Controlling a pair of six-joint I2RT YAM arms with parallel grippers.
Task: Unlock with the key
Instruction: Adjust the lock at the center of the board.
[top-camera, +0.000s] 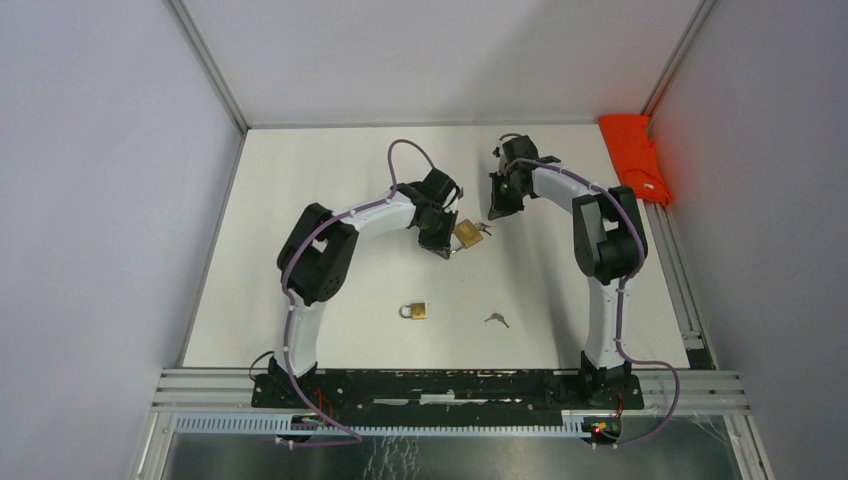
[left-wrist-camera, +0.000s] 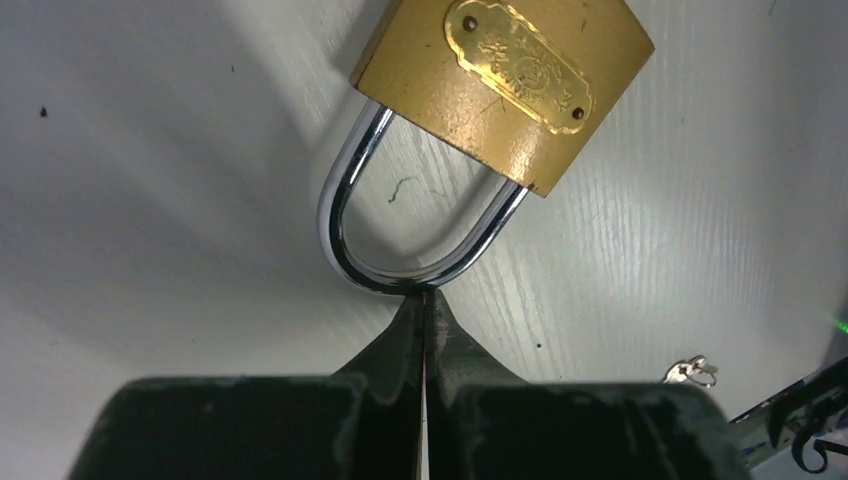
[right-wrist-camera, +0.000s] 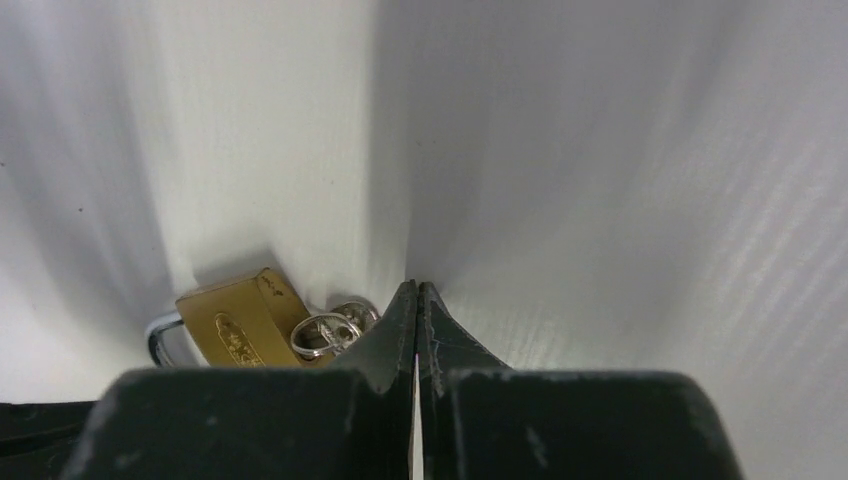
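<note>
**A:** Mid-task, I'd say. The key (right-wrist-camera: 350, 320) looks seated in the end of the padlock (right-wrist-camera: 232, 322), with its ring (right-wrist-camera: 312, 338) hanging off. Both legs of the shackle (left-wrist-camera: 345, 200) sit down in the brass body, so it's not unlocked yet.

**B:** And the left gripper (left-wrist-camera: 425, 298)?

**A:** Fingers together, tips right on the bend of the shackle, centre frame in its wrist view. It's touching for sure, but whether it actually pinches the steel, I can't tell.

**B:** So it's bracing the lock. What about the right gripper (right-wrist-camera: 417, 292)?

**A:** Pressed together too, with nothing in it. In its own view the padlock lies lower left. The key sits just left of the tips: beside them, maybe brushing, but not between them.

**B:** From above?

**A:** The padlock is mid-frame on the worktop (top-camera: 330, 180), left gripper on its left, right gripper just upper right of it. A second padlock (top-camera: 414, 311) and a loose key (top-camera: 496, 320) lie well apart, lower in the frame. Neither is in play.

**B:** Next move?

**A:** My read: the right fingers must part, slip over the key's head and close flat on it. Then the wrist rolls to turn it, and the left has to stop the body spinning along.

**B:** Tricky bit?

**A:** A small flat head with the ring in the way. Grab the ring alone and the turn won't carry to the key.
</note>
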